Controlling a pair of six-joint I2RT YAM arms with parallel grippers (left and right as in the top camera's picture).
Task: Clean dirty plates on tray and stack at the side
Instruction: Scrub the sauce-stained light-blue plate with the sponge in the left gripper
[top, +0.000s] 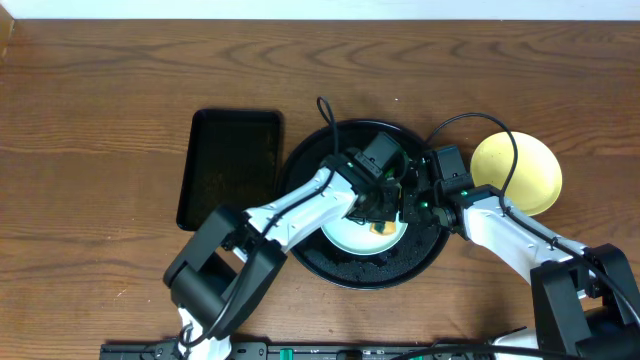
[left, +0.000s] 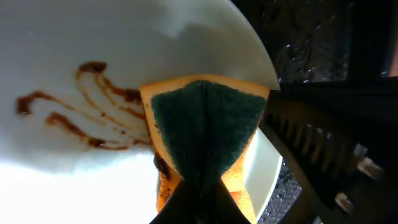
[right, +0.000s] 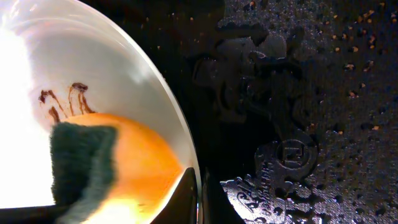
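A pale mint-blue plate with brown streaks lies on the round black tray. My left gripper is shut on an orange sponge with a dark green pad, pressed on the plate next to the streaks. My right gripper is shut on the plate's right rim, one finger inside, one outside. The sponge also shows in the right wrist view. A pale yellow plate lies on the bare wood to the right of the tray. A third plate is not visible.
A smaller rectangular black tray lies left of the round tray. Both arms meet over the round tray's middle. Wet crumbs speckle the tray floor. Cables loop above the tray's far rim.
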